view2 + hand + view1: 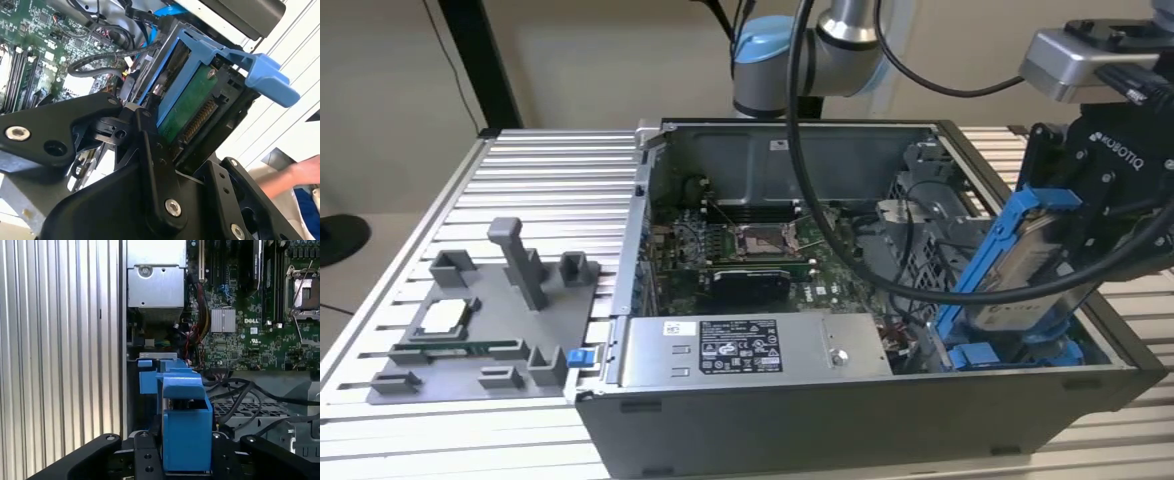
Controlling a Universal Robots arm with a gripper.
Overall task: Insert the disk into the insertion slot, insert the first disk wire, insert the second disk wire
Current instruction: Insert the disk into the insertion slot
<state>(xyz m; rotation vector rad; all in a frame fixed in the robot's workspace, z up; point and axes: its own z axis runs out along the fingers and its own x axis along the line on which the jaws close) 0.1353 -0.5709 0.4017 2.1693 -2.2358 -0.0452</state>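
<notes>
My gripper (1083, 225) is shut on the disk (1027, 270), a silver drive in a bright blue carrier. The disk stands tilted at the exterior view's right, inside the open computer case. Its lower end is down in the insertion slot (987, 355), the bay with blue fittings at the case's front corner; its upper end sticks out above the case. In the second wrist view the disk's green board and connector (192, 112) show between my black fingers (150, 165). The first wrist view shows the blue carrier (186, 425) above the slot (149, 377). Black cables (235, 390) lie beside the bay; I cannot tell which are the disk wires.
A grey labelled power-supply box (740, 350) lies along the case front, with the motherboard (747, 250) behind it. A grey fixture tray (480, 320) with upright pegs sits on the ribbed table (547, 170). A person's hand (295, 175) is near the case.
</notes>
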